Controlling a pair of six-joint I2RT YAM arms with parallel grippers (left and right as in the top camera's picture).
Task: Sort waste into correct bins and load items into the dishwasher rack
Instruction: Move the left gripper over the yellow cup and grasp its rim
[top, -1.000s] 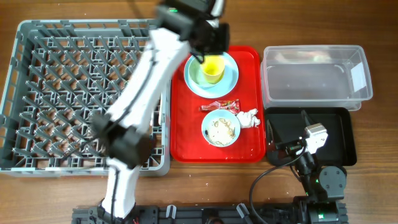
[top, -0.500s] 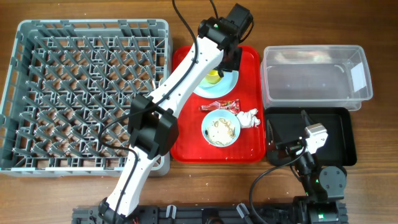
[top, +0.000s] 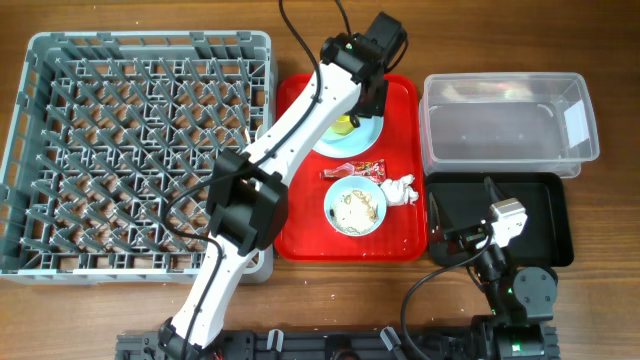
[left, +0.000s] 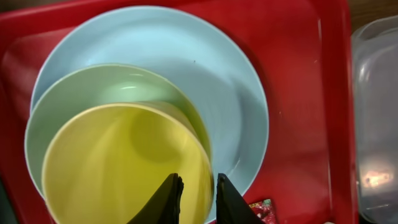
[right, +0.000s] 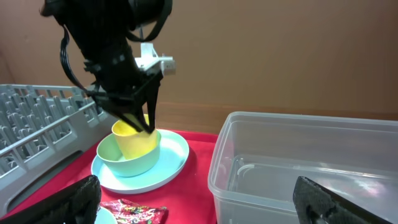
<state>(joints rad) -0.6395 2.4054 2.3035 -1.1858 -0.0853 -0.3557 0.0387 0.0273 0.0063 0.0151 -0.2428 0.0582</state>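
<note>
A yellow cup (left: 118, 168) stands inside a green bowl (left: 93, 87) on a light blue plate (left: 205, 68), at the back of the red tray (top: 300, 230). My left gripper (left: 198, 199) is part open over the yellow cup's rim, one finger inside and one outside; it also shows in the right wrist view (right: 140, 121). A white bowl (top: 355, 207) with food residue, a red wrapper (top: 352, 171) and a crumpled tissue (top: 400, 189) lie on the tray's front half. My right gripper (top: 485, 235) is open and empty over the black bin (top: 545, 200).
The grey dishwasher rack (top: 120, 150) fills the left side, with nothing in it. A clear plastic bin (top: 505, 125) stands right of the tray, behind the black bin. The left arm stretches over the rack's right edge and the tray.
The left arm swung round and its gripper came down onto the yellow cup's rim. In the last half second it barely moved. The right arm has not moved.
</note>
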